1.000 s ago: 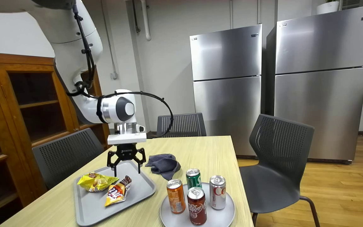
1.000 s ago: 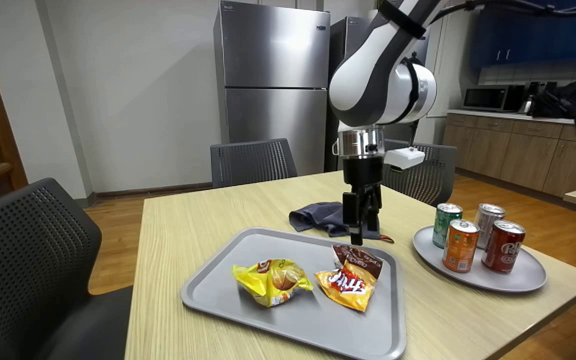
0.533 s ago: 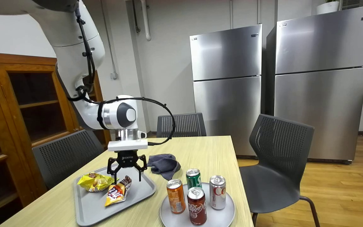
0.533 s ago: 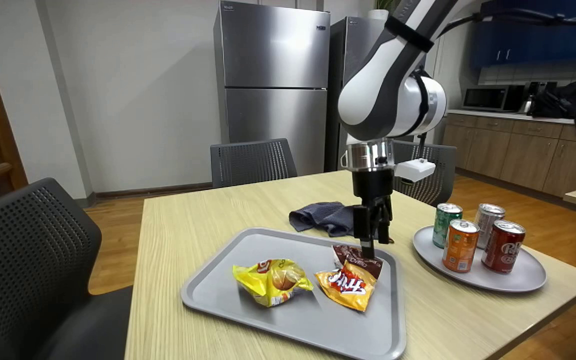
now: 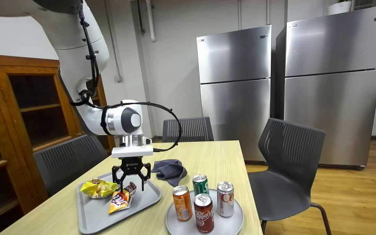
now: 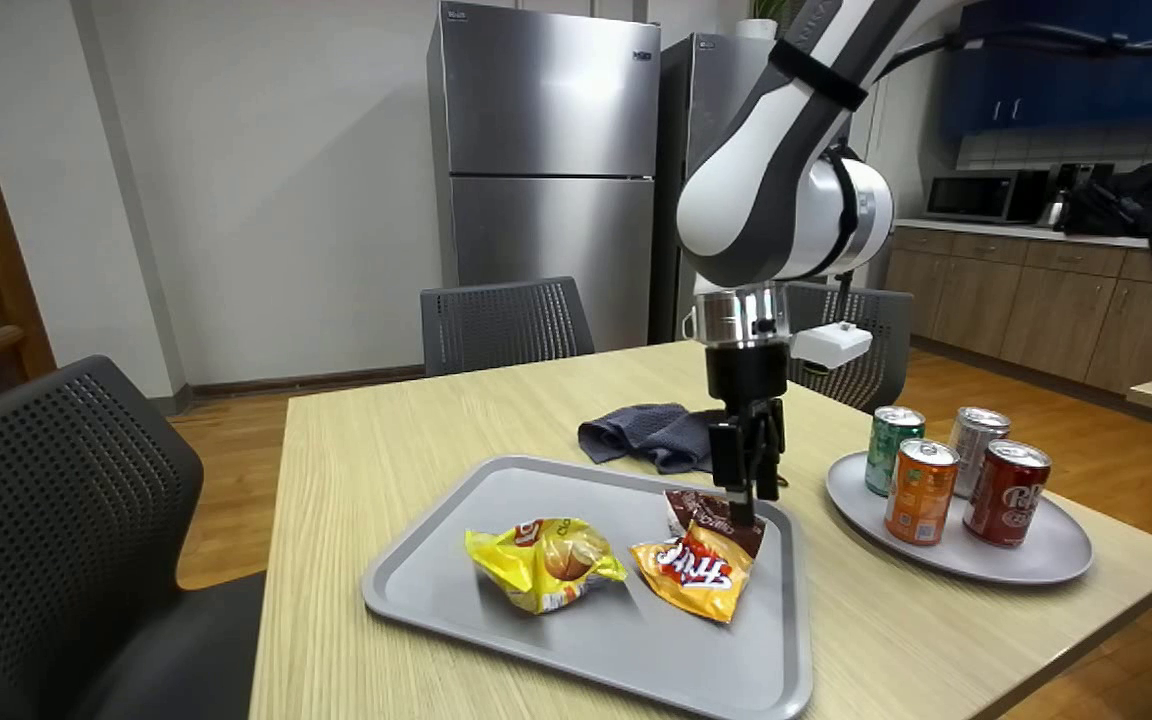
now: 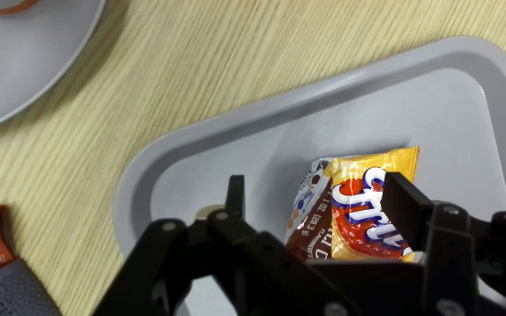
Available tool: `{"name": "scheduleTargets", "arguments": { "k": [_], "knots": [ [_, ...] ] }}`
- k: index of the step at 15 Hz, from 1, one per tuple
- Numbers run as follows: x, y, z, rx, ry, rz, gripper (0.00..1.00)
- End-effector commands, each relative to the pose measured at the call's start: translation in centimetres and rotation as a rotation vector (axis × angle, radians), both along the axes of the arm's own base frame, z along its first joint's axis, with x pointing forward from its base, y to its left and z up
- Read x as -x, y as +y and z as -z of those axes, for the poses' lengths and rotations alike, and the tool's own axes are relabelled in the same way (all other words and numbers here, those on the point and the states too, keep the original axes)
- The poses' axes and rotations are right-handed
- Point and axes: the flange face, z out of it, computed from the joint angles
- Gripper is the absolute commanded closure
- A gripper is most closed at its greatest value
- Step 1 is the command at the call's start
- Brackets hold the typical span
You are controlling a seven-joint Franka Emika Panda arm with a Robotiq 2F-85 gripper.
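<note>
pincer [image 7: 319,197] spread apart over orange-brown snack bag [image 7: 360,215], contact unclear. bag lies on gray tray [image 6: 576,650] near yellow bag [image 6: 546,562]; tray on table [image 6: 406,425], dark cloth [image 6: 646,436] beside it.

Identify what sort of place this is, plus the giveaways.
Probably a shared kitchen or break room: two steel refrigerators, a microwave on a counter, and chairs around a table.

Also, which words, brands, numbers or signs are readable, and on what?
"Frit": orange-brown bag
"BRAND": same bag
"1 OZ (28.3 g": same bag
"Dr Pepper": red can
"CO": silver can
"S": green can
"ANKA": arm
Too small or blurred: lettering on hand, orange can, refrigerators, yellow bag's badge.
</note>
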Motion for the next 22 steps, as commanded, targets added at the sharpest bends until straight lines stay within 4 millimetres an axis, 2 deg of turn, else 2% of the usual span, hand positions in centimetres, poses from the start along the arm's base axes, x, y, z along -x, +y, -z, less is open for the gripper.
{"name": "scheduleTargets", "arguments": {
  "k": [1, 7, 8, 16, 19, 22],
  "knots": [
    [0.0, 0.0, -0.3, -0.014, -0.005, -0.022, 0.51],
    [0.0, 0.3, -0.2, -0.011, -0.001, -0.025, 0.97],
    [0.0, 0.4, -0.2, -0.011, -0.001, -0.026, 1.0],
    [0.0, 1.0, -0.3, -0.019, 0.0, -0.033, 1.0],
    [-0.4, 1.3, -1.9, -0.034, -0.024, -0.044, 1.0],
    [-1.6, 1.0, -5.0, -0.051, -0.093, -0.043, 1.0]
  ]
}}
